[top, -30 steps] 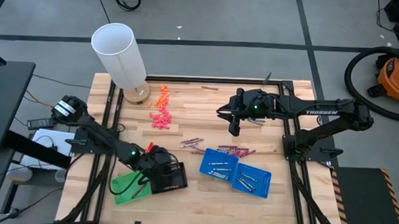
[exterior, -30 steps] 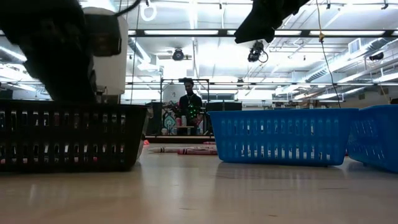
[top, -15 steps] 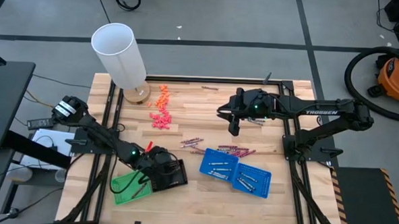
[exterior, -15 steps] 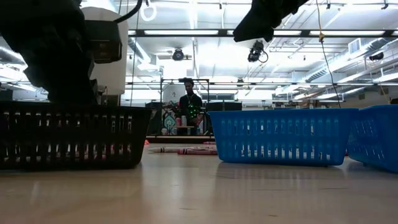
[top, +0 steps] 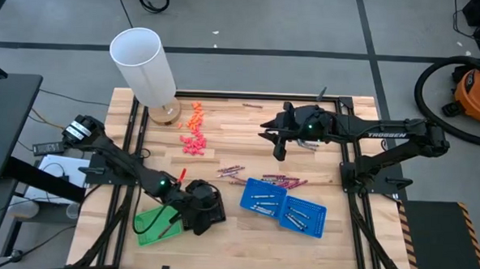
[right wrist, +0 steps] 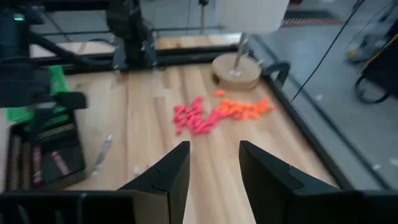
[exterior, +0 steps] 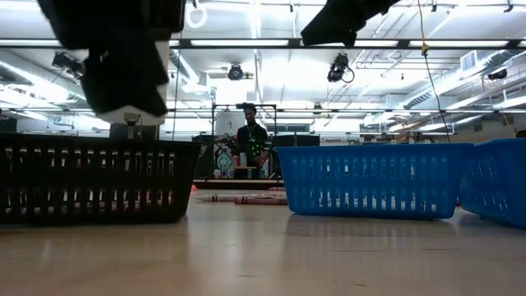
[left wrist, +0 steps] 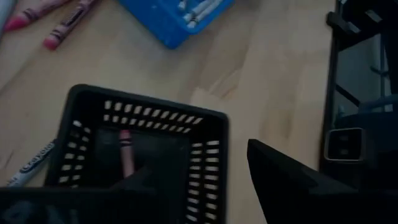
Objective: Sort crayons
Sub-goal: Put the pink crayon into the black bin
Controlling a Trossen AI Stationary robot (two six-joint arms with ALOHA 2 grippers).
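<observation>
**Left gripper rising over the black basket, right one hanging up high**

The left gripper (top: pixel 200 211) is right over the black basket (left wrist: pixel 146 149), around 7 o'clock on the worktop (top: pixel 248 143). Its fingers (left wrist: pixel 292 186) are spread apart with nothing between them. Down inside the basket there's one pinkish crayon (left wrist: pixel 125 152), and a pale grey crayon (left wrist: pixel 28 167) lies on the wood just outside the basket wall. Just beside that basket, further toward the 7 o'clock corner, is a green basket (top: pixel 151 225).

The right gripper (top: pixel 278 146) hangs above the worktop near 1 o'clock, jaws apart and empty. Its fingers (right wrist: pixel 168 177) point toward a heap of stubby orange-pink pieces (top: pixel 193 134) at about 11 o'clock, next to a white tube on a round wooden base (top: pixel 146 65).

Loose crayons (top: pixel 258 177), magenta to dark red, are scattered around the middle of the worktop, with one more (top: pixel 252 106) off at the 12 o'clock edge. Just below the middle bunch, two blue baskets (top: pixel 281 206) sit touching side by side at around 5 o'clock, both holding pale grey-silver crayons (top: pixel 263 200).

A person (exterior: pixel 249 140) stands in the room well behind the worktop.
</observation>
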